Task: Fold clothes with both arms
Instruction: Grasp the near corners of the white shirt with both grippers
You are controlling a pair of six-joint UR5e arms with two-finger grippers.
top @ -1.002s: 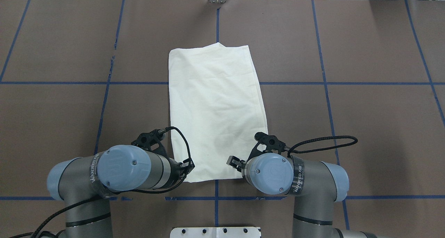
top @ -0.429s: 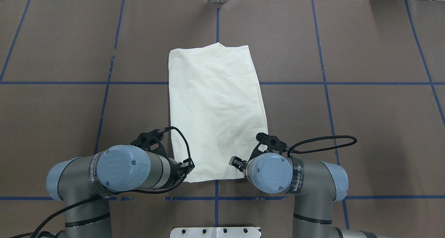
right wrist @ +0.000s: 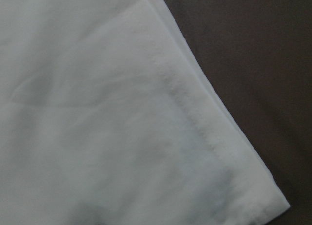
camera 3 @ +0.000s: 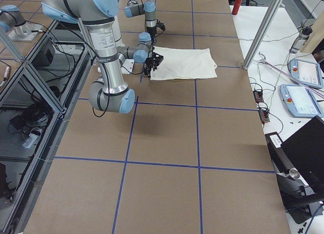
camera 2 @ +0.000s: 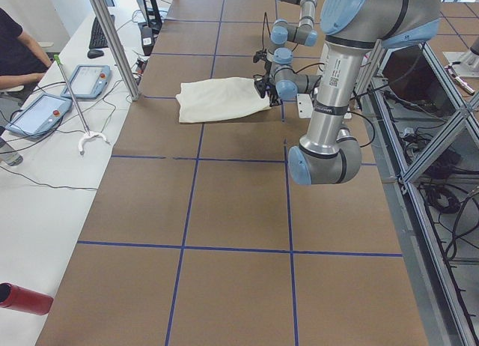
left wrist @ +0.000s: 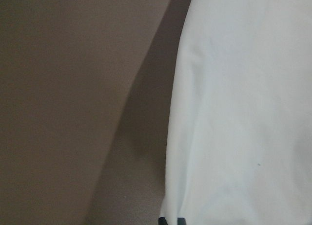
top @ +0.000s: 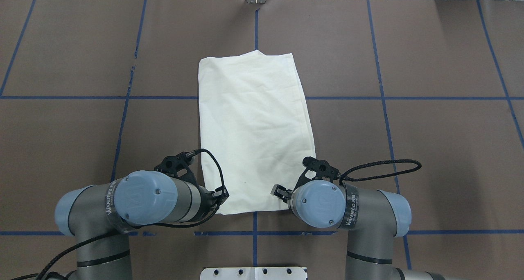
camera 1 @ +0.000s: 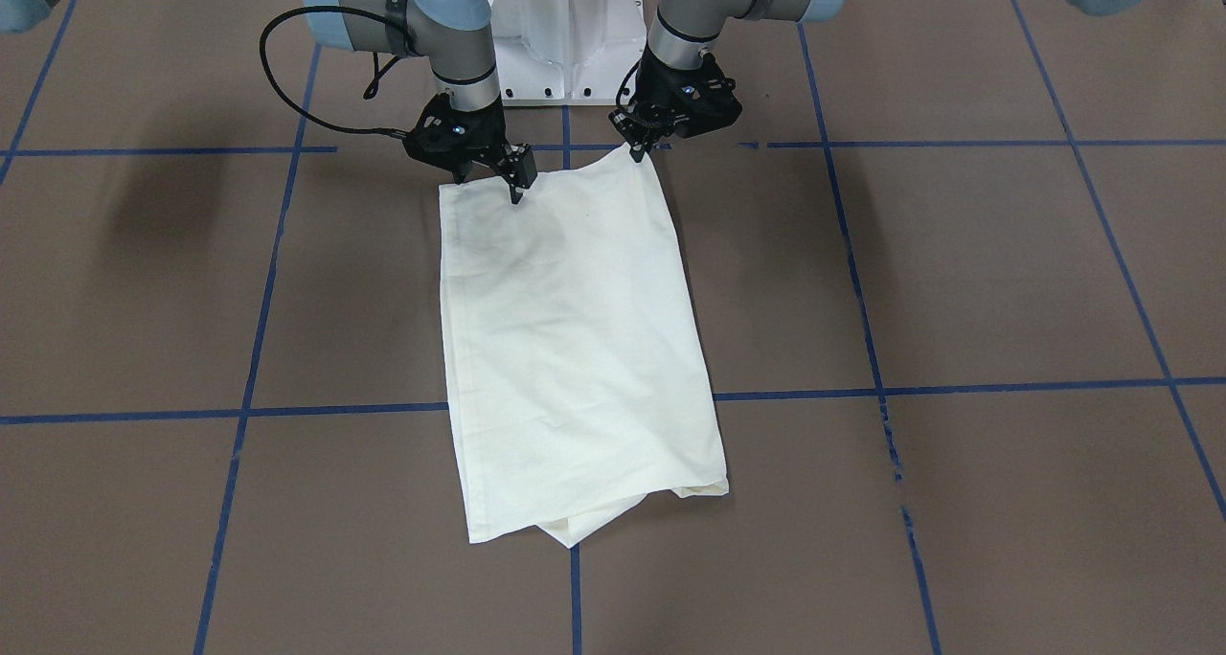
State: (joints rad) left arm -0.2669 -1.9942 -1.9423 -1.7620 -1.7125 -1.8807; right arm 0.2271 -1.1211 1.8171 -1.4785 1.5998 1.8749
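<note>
- Front-facing view: the cream-white rectangular cloth lies flat mid-frame on the brown paper-covered bench [camera 1: 958, 272]. Its long axis runs top to bottom, drifting slightly right toward the bottom. The left tool [camera 1: 636, 147] is pinched on the upper-right corner, which peaks upward. The right tool [camera 1: 490, 181] stands spread over the upper-left corner, gripping nothing. We judge that lifting now, with one corner held, would drag the cloth askew.
- Overhead view: the long axis runs from lower frame to upper, with both tools at the lower corners.
- Side views: the cloth lies lengthwise across the frame, and the tools are too small to judge.
- Left wrist view: dark tips sit close together at the cloth's bottom edge, and so thin a bite may slip.
- Right wrist view: we see a hemmed corner and no fingers.
</note>
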